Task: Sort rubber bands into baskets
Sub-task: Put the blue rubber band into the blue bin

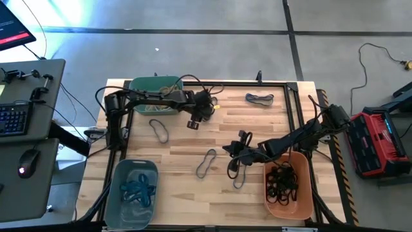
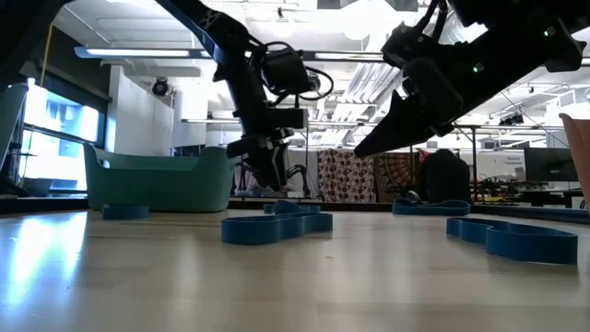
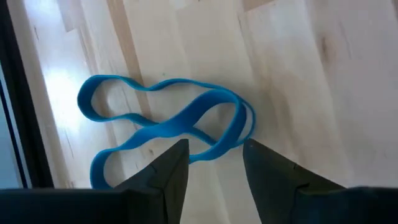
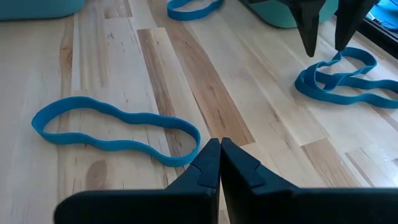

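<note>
Near the green basket (image 1: 138, 84), at the far side of the table (image 1: 257, 129), the left gripper (image 3: 214, 165) hangs just over a blue rubber band (image 3: 168, 124). Its two fingers stand apart with a gap between them, and nothing is in them. The band lies flat on the wood, all bent and wiggly, with one part crossing over another. It looks very light and floppy, so I think it will droop and swing when it is lifted. It is thin and lies right on the table, so the fingers may need to go all the way down to the wood to catch it. A good place to pinch looks like the spot where the strips cross, since one pinch there could catch two strips at once. It may be a bit stretchy and could slip out if only the edge is caught. The right gripper (image 4: 219, 165) is nearer the middle of the table, pressed tight together and holding nothing. Another band (image 4: 115, 127) lies on the wood close in front of it. More bands lie here and there on the table. The grey-blue basket (image 1: 116, 187) and the orange basket (image 1: 308, 193) sit at the near corners with bands in them.
</note>
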Motion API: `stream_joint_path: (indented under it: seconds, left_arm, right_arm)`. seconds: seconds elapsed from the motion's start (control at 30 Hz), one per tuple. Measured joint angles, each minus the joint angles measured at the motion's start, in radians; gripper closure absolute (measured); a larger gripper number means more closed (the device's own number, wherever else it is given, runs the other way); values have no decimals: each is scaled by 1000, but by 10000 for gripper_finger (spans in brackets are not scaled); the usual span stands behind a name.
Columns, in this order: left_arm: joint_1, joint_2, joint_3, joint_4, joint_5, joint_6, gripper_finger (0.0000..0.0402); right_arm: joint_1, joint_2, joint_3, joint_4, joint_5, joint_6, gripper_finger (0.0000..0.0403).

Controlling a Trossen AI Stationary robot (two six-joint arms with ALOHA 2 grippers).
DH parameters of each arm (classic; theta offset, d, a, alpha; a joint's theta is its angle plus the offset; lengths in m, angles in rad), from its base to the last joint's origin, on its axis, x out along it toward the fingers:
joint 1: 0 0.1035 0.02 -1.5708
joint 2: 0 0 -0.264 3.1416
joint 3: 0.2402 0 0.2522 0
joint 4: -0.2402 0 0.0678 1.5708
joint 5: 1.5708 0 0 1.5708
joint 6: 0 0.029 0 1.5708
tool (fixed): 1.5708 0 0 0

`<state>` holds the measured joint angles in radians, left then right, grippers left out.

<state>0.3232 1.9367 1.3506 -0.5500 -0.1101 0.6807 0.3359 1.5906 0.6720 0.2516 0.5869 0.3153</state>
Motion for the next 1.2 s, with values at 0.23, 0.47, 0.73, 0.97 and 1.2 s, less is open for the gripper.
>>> stream_joint_path:
  seconds: [0.23,0.47,0.73,0.97,1.2]
  left_arm:
    - [19,3,0,1,23,86,267]
    - [19,22,0,8,43,154,268]
    - [19,90,0,18,-32,211,269]
    - [19,96,0,-8,-28,210,288]
    - [16,93,0,-31,-47,192,390]
  right_arm:
    - [0,0,0,0,0,0,403]
    - [-2,0,0,0,0,0,403]
    - [-2,0,0,0,1,2,403]
    - [-2,0,0,0,1,3,403]
    - [-2,0,0,-1,1,22,403]
